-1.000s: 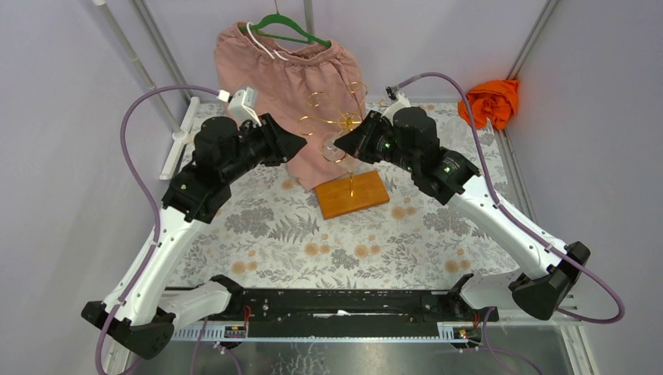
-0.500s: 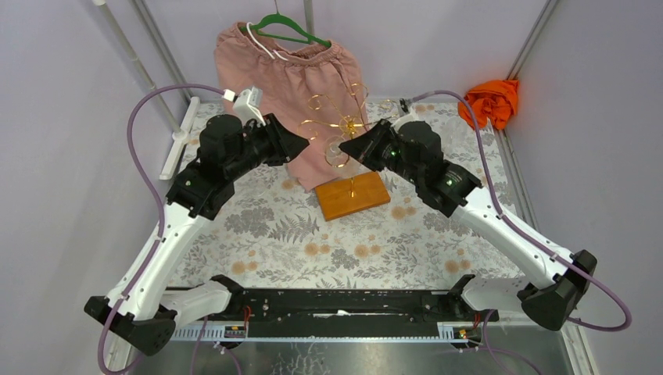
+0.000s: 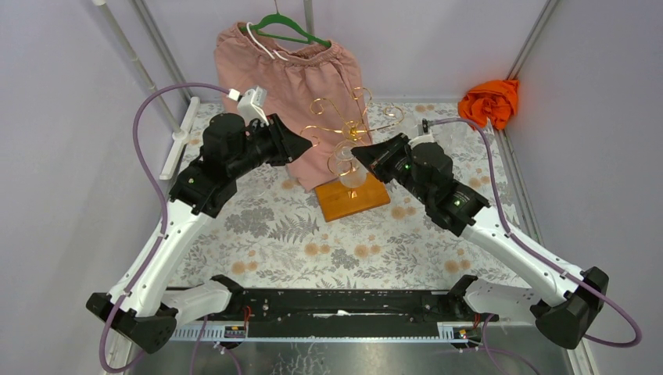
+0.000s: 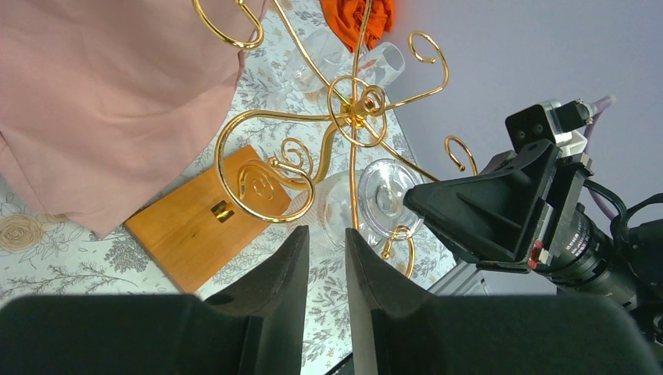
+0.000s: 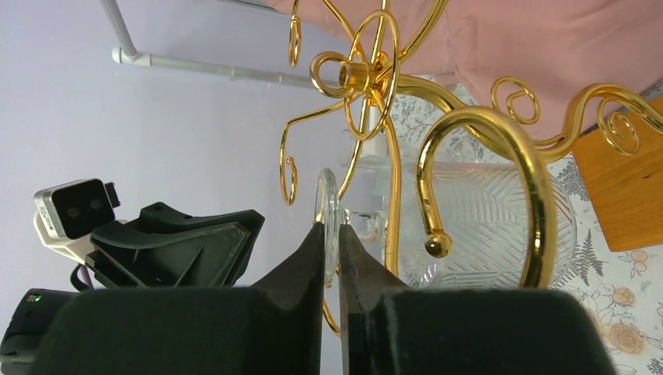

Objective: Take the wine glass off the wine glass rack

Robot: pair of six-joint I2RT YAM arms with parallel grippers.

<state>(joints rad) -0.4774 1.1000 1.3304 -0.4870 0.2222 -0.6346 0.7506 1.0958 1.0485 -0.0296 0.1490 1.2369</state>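
Observation:
The wine glass rack (image 3: 345, 125) is a gold wire stand with curled arms on an orange-brown wooden base (image 3: 353, 196). A clear patterned wine glass (image 3: 349, 167) hangs upside down among its lower arms. My right gripper (image 5: 331, 226) is shut on the glass's thin round foot (image 5: 327, 205); the bowl (image 5: 477, 226) lies behind a gold hook. In the top view the right gripper (image 3: 360, 153) is just right of the post. My left gripper (image 4: 327, 230) is open and holds nothing, a short way from the glass (image 4: 338, 207) on the left (image 3: 307, 144).
Pink shorts (image 3: 283, 74) on a green hanger hang behind the rack. An orange cloth (image 3: 490, 101) lies at the back right corner. A white bar (image 3: 179, 137) runs along the left edge. Metal frame poles stand at the back corners.
My right gripper has moved right and toward the near side with the glass's foot in it; the glass now sits lower over the wooden base. The left jaws have narrowed slightly.

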